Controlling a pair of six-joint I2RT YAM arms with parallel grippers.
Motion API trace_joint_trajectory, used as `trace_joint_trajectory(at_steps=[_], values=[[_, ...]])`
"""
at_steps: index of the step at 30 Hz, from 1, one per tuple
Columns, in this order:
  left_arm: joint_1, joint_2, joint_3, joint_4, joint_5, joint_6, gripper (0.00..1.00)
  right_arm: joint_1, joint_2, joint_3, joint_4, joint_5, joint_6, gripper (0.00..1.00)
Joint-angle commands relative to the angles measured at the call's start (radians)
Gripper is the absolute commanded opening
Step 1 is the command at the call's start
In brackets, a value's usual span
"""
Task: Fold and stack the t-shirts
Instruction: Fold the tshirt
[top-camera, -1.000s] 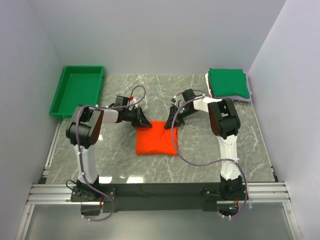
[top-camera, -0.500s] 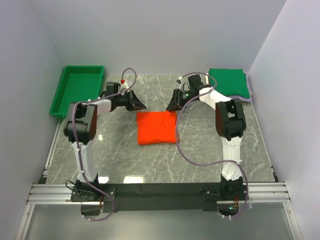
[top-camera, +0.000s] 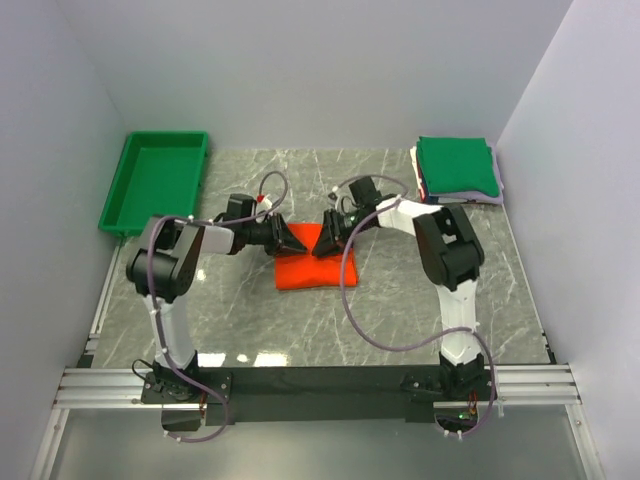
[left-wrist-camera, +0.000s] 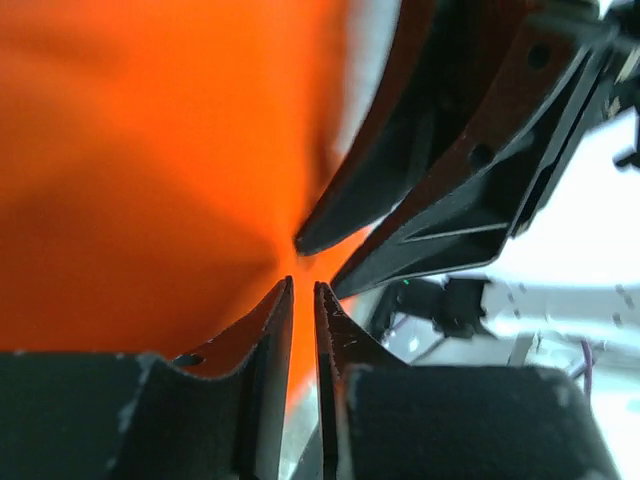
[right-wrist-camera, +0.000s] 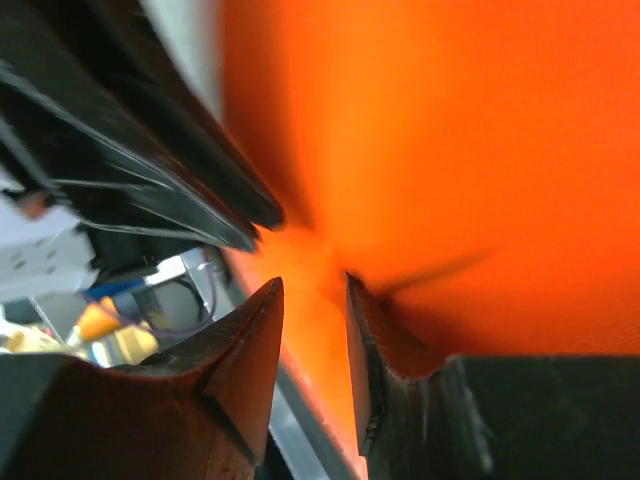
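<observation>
Moving just over orange tee (top-camera: 315, 274), left end effector (left-wrist-camera: 303, 287), right end effector (right-wrist-camera: 314, 286), no edge grasped

place: robot lab test cell | plain pale wall panels (top-camera: 300, 70) box in three sides | marble-patterned surface (top-camera: 400, 310) centre | aluminium rail (top-camera: 530, 383) along the bottom edge carries cabled left arm (top-camera: 170, 270) and right arm (top-camera: 455, 260) | green plastic tray (top-camera: 155, 185) upper left

Soft, even light from overhead fills the top view, bright and sharp from edge to edge; the marble table (top-camera: 510, 290) shows a pale glare patch near its front edge, and shadows on it are faint. Both wrist views are heavily blurred (the lens sits too close to focus); the orange tee (left-wrist-camera: 150, 150) glows oversaturated, darkening toward its creases; the lower foreground lies dim, nearly silhouetted.
</observation>
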Motion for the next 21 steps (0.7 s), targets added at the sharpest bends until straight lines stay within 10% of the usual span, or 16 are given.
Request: trace_joint_trajectory(at_steps=[1,21], values=[[0.017,0.106,0.071,-0.110,-0.086,0.059,0.19,-0.040,0.091,0.018,-0.017,0.081,0.009,0.38],[-0.035,-0.191,-0.075,-0.094,0.116,0.085,0.20,0.027,-0.266,-0.250,0.056,-0.080,-0.029,0.33]])
